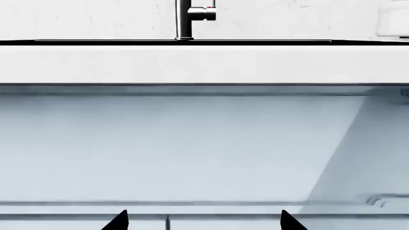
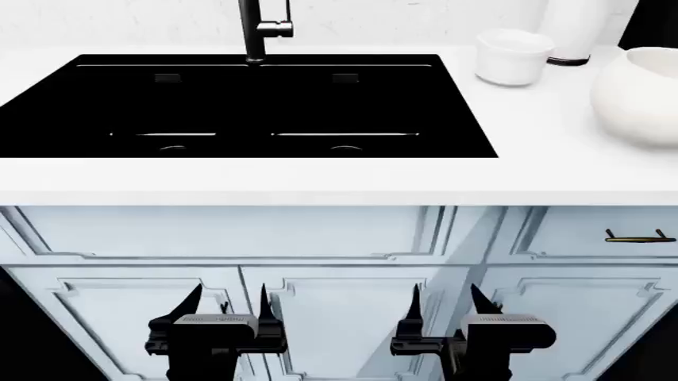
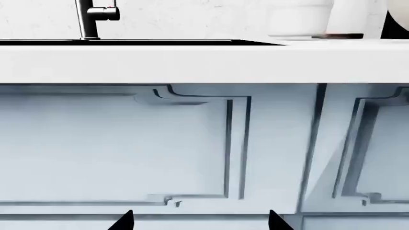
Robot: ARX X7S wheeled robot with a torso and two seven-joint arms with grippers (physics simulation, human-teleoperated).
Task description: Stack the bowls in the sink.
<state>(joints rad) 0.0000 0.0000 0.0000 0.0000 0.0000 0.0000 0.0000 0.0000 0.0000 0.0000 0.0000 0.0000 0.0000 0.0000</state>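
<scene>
A two-armed robot faces a black sink (image 2: 63,103) set into a white surface (image 2: 317,190), with nothing yet in hand. Both arms hang low in front of the pale blue cupboard doors (image 2: 350,302) below the sink. The left pincer (image 2: 225,305) and the right pincer (image 2: 445,305) each stand with tips apart, clamped on nothing.

Both basins of the sink appear bare apart from their round drains, and a tall black tap (image 2: 254,32) rises from the sink's far edge. The two bowls sit on the surface to the right of the sink. The smaller straight-sided bowl (image 2: 513,55) stands near the sink's far right corner, and the large rounded bowl (image 2: 641,95) sits further right, partly cut off by the head view's edge. A tall white cylinder (image 2: 572,32) stands just behind the smaller bowl.

The stacking has probably not begun. The risks ahead lie in the reach: an arm raised from below could strike the overhanging edge of the surface. The large bowl's smooth, curved wall may slip from a pincer that grips too shallowly. A careless sweep toward the smaller bowl could also knock over the cylinder behind it.
</scene>
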